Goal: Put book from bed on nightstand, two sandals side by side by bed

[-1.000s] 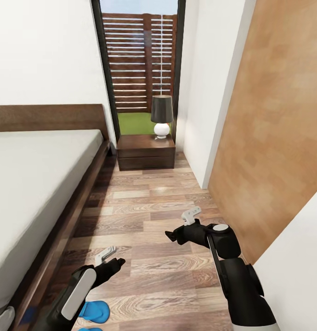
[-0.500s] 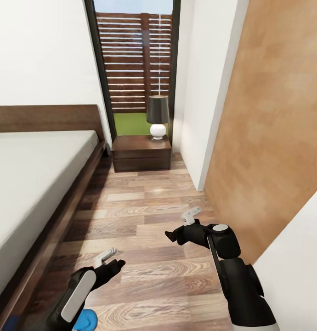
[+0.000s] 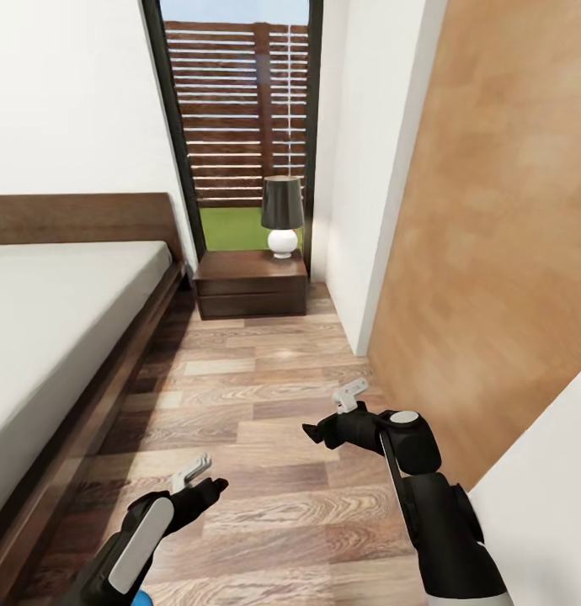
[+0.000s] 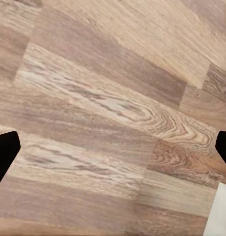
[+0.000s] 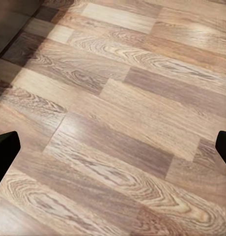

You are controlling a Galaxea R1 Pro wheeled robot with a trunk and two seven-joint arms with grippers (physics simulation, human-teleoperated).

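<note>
- We found the bed (image 3: 63, 337) along the nine o'clock side of the head view, its pale mattress bare where visible, with a dark wooden frame and headboard (image 3: 80, 219).
- We noted the nightstand (image 3: 251, 282) at twelve o'clock, just beside the head end of the bed, against the tall dark-framed window (image 3: 240, 126).
- The lamp (image 3: 282, 215), black-shaded on a white base, stood upright on the nightstand's top, toward its one o'clock corner.
- A small patch of bright blue, which we took for a sandal (image 3: 146, 599), showed at the view's six o'clock edge, under the left arm; too little was visible to tell how it lay.
- We could not locate the book in any view.
- The left gripper (image 3: 205, 475) hung over the wood-plank floor (image 3: 274, 387) at seven o'clock, fingers spread apart and holding nothing; the left wrist view showed its dark fingers (image 4: 5, 152) at opposite edges, with bare floor between.
- The right gripper (image 3: 328, 421) hung at five o'clock, well apart from the left, fingers likewise spread and empty; its fingers (image 5: 5, 150) in the right wrist view framed bare planks.
- A light-brown wood panel (image 3: 501, 236) rose at three o'clock, next to a white wall (image 3: 358, 185).
</note>
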